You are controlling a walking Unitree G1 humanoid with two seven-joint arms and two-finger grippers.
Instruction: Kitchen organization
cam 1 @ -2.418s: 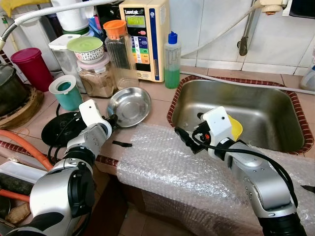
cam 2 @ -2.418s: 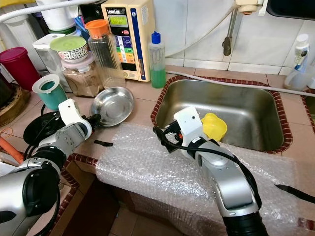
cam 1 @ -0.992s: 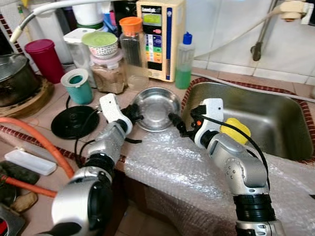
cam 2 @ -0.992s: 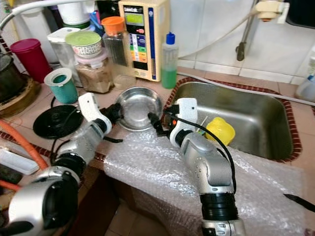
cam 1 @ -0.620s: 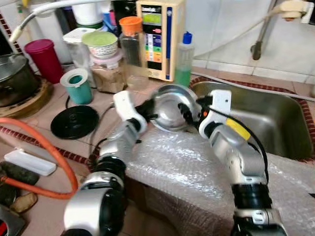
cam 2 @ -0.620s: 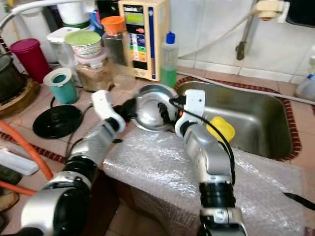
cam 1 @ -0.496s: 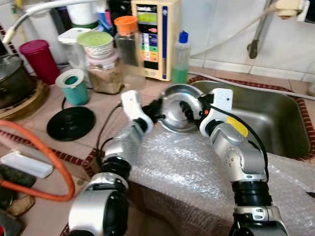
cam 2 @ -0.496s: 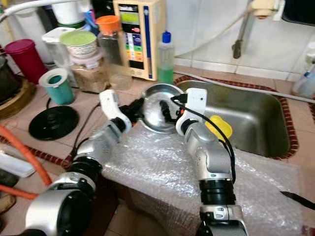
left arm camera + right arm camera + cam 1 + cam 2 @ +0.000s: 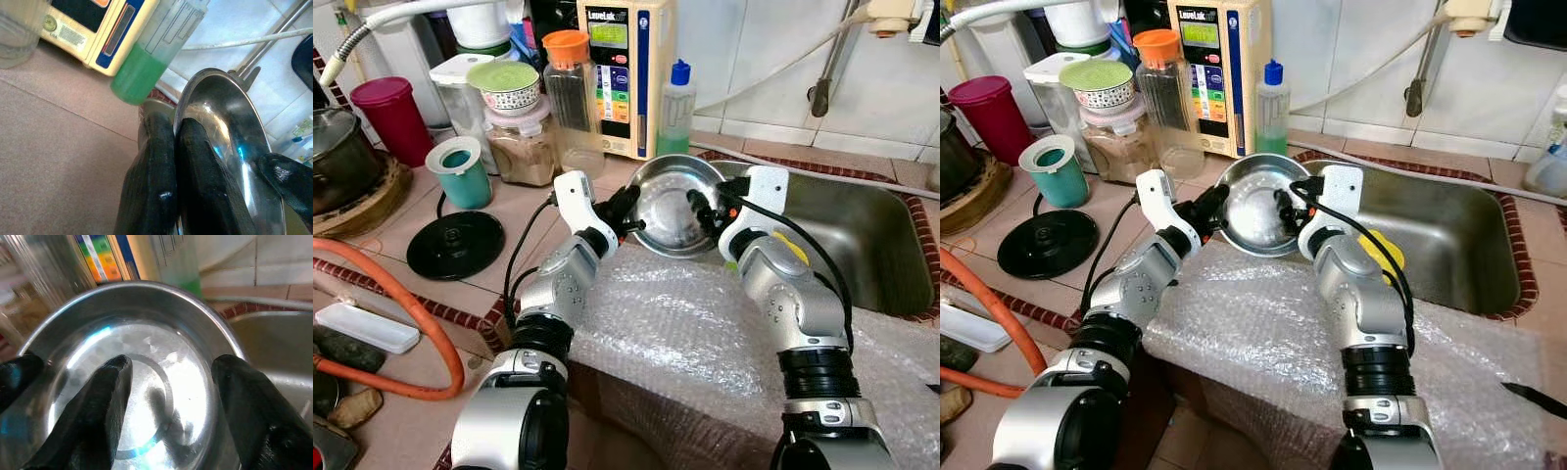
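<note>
Cluttered tiled kitchen worktop beside steel sink. I hold steel bowl tilted above sink's edge: left gripper jaws pinch rim, right gripper jaws spread astride right rim. Bowl light, rigid, slippery; rim grip safest.

Round yellow object in the stainless steel sink: largely hidden behind the right arm, identity indeterminable. Sink's near rim: covered by the clear bubble wrap sheet. Sink's far corner: within the frame. Right wrist view: background bottles blurred.
</note>
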